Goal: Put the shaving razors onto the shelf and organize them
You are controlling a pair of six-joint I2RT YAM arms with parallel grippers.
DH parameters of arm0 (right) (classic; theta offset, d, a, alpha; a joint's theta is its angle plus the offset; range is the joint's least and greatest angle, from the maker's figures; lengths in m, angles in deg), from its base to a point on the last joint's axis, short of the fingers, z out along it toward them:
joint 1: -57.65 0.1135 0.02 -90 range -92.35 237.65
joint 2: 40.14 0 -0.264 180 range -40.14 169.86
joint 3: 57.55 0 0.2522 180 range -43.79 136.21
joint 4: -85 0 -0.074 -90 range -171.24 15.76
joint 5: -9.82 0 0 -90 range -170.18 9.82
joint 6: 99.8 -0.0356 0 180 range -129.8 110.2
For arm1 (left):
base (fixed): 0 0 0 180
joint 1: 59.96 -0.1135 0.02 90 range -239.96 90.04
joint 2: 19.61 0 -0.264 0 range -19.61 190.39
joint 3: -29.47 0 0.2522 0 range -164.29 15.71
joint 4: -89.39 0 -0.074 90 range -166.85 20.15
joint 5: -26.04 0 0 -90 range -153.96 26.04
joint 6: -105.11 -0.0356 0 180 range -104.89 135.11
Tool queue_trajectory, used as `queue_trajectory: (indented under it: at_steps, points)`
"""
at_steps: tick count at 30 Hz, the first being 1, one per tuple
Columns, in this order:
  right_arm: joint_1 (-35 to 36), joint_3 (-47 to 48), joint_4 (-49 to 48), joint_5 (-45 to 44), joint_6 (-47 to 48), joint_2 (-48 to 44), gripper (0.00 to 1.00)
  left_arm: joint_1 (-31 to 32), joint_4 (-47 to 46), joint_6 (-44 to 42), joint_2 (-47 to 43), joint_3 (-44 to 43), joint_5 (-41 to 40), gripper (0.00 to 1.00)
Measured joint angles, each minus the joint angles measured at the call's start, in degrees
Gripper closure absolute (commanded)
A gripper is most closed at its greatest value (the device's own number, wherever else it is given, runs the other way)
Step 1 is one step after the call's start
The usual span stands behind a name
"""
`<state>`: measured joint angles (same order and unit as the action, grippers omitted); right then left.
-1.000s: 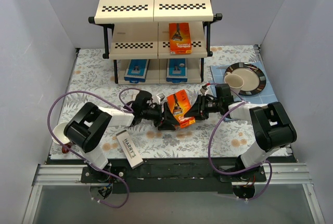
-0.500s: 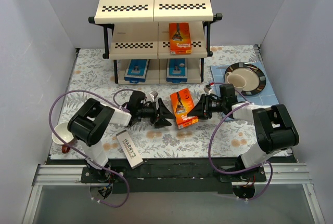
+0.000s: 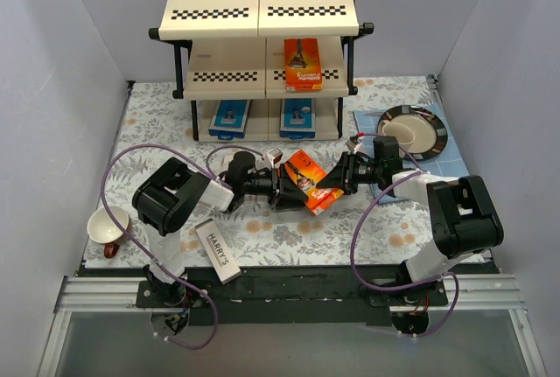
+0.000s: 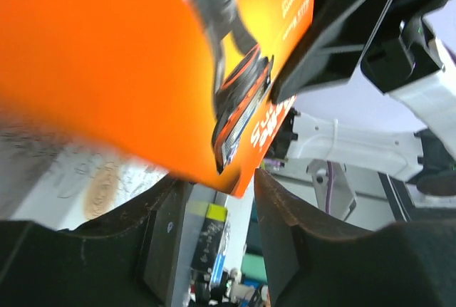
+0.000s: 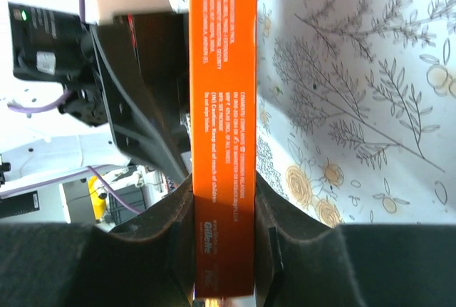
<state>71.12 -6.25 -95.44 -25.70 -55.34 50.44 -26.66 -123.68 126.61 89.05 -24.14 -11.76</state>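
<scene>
An orange Gillette razor pack [image 3: 308, 178] hangs tilted just above the floral cloth, in front of the shelf [image 3: 227, 10]. My right gripper [image 3: 337, 183] is shut on its right end; the right wrist view shows the pack [image 5: 222, 107] edge-on, clamped between both fingers [image 5: 178, 214]. My left gripper [image 3: 287, 189] is at the pack's left side. In the left wrist view a corner of the pack [image 4: 107, 58] dips between that gripper's [image 4: 221, 186] parted fingertips; whether they press on it I cannot tell. A second orange pack [image 3: 303, 64] stands on the middle tier, and two blue-and-white boxes [image 3: 230, 118] [image 3: 297, 117] lie on the bottom tier.
A white HARRY'S box [image 3: 217, 250] lies near the front edge beside the left arm's base. A dark-rimmed plate [image 3: 429, 123] with a beige mug [image 3: 396, 135] sits at the right on a blue cloth [image 3: 366, 120]. Another cup [image 3: 107, 224] rests at the far left.
The left gripper drew back to the left off the pack, then came in again at its left edge. The pack, still in the right gripper, has tilted and shifted slightly toward the shelf.
</scene>
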Motion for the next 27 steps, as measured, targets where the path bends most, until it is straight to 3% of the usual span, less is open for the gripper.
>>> queue_trajectory:
  at_steps: [10,15,17,23,27]
  points:
    - [0.04,1.18,-0.22,-0.39,0.09,0.00,0.69,1.38,0.81,-0.07,-0.22,-1.03,0.13,0.51]
    - [0.02,1.68,1.62,-1.01,1.46,-0.87,0.52,-0.68,8.31,-3.58,-2.38,-2.69,-2.25,0.66]
    - [0.02,1.66,2.54,-1.66,1.92,-2.16,0.52,-2.56,10.71,-5.40,-2.45,-4.61,-2.36,0.68]
    - [0.04,0.94,3.30,-2.01,2.34,-4.02,0.67,-4.79,11.93,-8.13,-2.43,-7.39,-2.34,0.67]
    - [0.02,0.92,3.26,-1.70,2.45,-4.02,0.71,-4.68,13.38,-8.90,-2.43,-7.39,-2.47,0.53]
